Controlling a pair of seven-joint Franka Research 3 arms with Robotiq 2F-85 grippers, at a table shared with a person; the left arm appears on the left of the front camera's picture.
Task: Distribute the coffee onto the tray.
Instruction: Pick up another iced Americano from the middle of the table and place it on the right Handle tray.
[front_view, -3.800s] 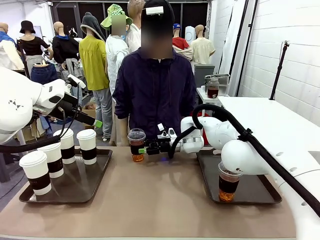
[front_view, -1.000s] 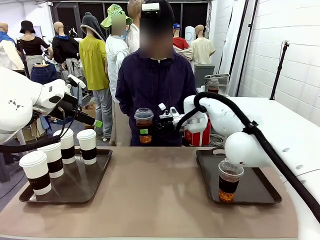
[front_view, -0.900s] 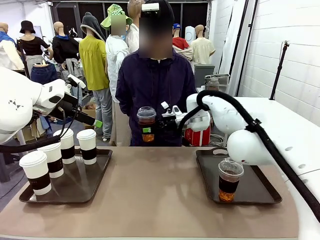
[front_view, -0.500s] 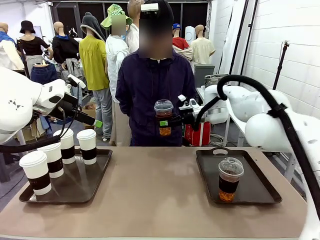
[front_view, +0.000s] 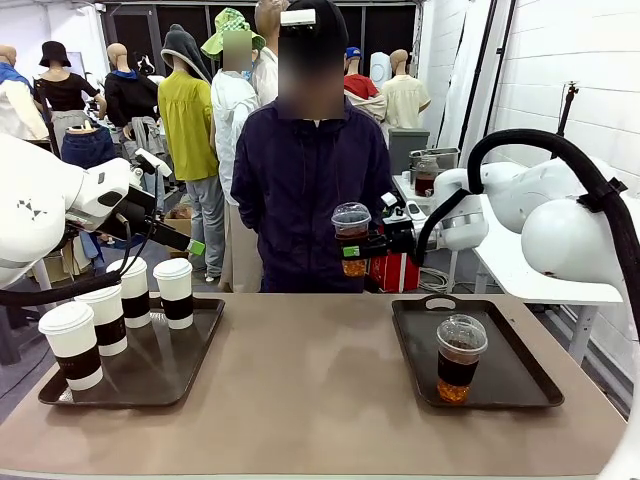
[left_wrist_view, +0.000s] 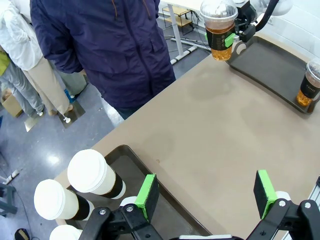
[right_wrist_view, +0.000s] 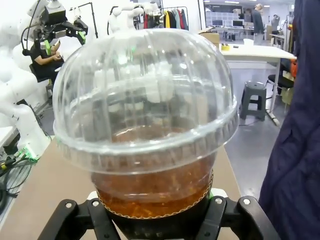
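A clear dome-lidded cup (front_view: 351, 239) of brown drink is held in the air by the right gripper (front_view: 364, 243), whose jaws are clamped on the cup's dark band. It is carried above the far edge of the table (front_view: 320, 390), in front of the person (front_view: 310, 180) in the dark jacket, left of the right tray (front_view: 510, 375) and not over it. In the right wrist view the dome lid and the brown liquid are seen close up, with the black gripper body pressed around the lower cup. In the left wrist view the same cup is seen at top right, beside the tray's corner.

A second clear cup (front_view: 460, 359) is seen standing upright on the right tray, near its front left corner.

Four white paper cups with dark bands are seen on the left tray (front_view: 160, 375): one at the front left (front_view: 72, 344), one behind it (front_view: 104, 318), one farther back (front_view: 131, 291), and one at the back right (front_view: 175, 291). All are upright.

The left gripper (left_wrist_view: 204, 191) is held above the near corner of the left tray, its green-padded fingers (left_wrist_view: 147, 194) spread wide apart with nothing between them. Three paper cup lids are seen below it in the left wrist view.
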